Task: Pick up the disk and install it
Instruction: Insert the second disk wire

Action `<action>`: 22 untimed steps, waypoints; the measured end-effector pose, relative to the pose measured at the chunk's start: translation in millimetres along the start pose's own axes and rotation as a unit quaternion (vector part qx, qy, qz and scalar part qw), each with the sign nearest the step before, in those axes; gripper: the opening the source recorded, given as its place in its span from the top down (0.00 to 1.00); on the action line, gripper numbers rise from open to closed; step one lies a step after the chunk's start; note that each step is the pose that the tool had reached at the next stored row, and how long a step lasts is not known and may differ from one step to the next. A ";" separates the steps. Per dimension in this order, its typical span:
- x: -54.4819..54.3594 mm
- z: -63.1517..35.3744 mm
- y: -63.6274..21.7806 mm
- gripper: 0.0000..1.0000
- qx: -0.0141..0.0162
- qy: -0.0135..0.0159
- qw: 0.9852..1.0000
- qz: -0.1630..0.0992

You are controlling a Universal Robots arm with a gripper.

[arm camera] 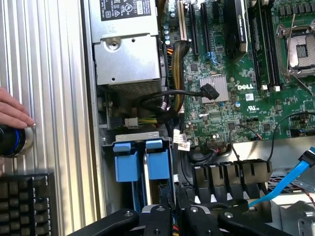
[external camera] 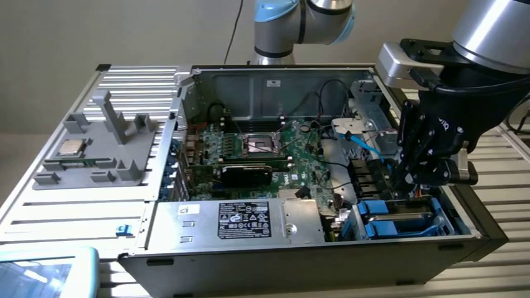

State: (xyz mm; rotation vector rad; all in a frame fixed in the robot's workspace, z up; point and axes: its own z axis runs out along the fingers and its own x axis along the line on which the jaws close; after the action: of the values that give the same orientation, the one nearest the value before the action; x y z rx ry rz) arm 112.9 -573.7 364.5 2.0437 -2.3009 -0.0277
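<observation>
Disk [external camera: 398, 218] in blue carrier sits in the drive bay at the near corner of the open PC case [external camera: 306, 257], directly under the tool [external camera: 411, 181]. Tool fingers nearly closed, just above/at disk's rear edge; grip contact unclear. Wrist view: blue carrier tabs [arm camera: 142, 160], tool [arm camera: 174, 216], plus a person's hand [arm camera: 12, 110] on a round knob [arm camera: 12, 140] and keyboard [arm camera: 24, 204] on the bench. Exterior view: CPU chip [external camera: 69, 148] on grey fixture [external camera: 99, 149], ext. view's left.
</observation>
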 end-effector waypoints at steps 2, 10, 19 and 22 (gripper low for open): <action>0.0 0.0 0.0 0.84 0.000 0.000 1.000 0.000; 1.3 1.6 6.9 0.84 0.004 0.000 1.000 -0.001; 1.6 6.7 7.3 0.84 0.012 -0.002 0.999 -0.031; 1.9 7.5 7.2 0.84 0.024 -0.003 0.999 -0.044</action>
State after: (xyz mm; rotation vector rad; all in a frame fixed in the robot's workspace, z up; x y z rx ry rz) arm 105.1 -574.9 357.5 2.1688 -2.2353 0.0182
